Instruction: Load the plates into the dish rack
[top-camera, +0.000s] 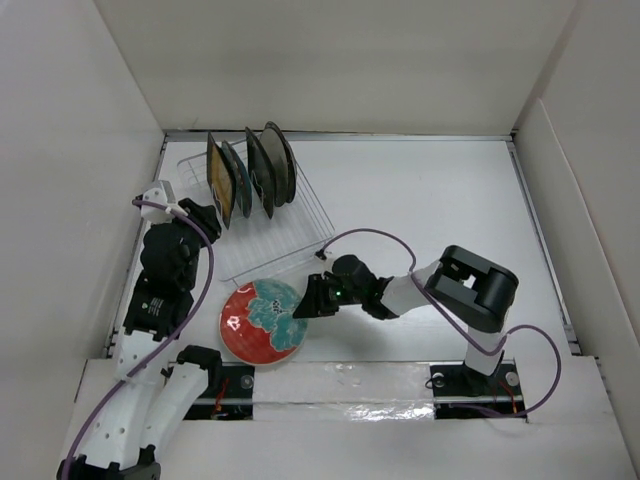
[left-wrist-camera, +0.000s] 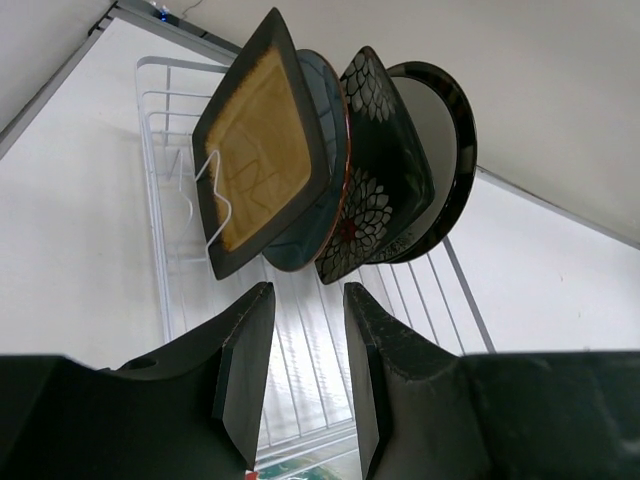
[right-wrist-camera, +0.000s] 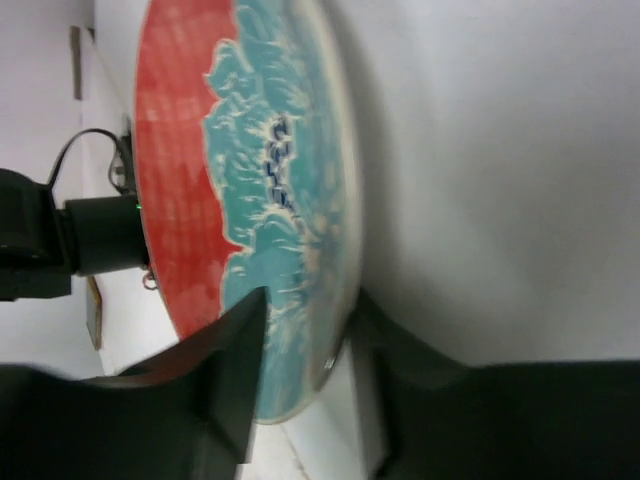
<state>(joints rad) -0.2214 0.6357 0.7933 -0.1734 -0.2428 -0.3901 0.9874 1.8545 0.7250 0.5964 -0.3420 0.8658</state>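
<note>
A red plate with teal flowers lies on the table in front of the dish rack. My right gripper is closing and straddles the plate's right rim, one finger over its face and one beneath; a thin white strip shows beside the rim. Standing on edge in the rack are a square black-gold plate, a teal one, a dark floral one and a dark-rimmed cream one. My left gripper hangs open and empty at the rack's left side.
White walls close in the table on the left, back and right. The right arm's purple cable loops over the table just right of the rack. The left arm's body stands between the rack and the left wall.
</note>
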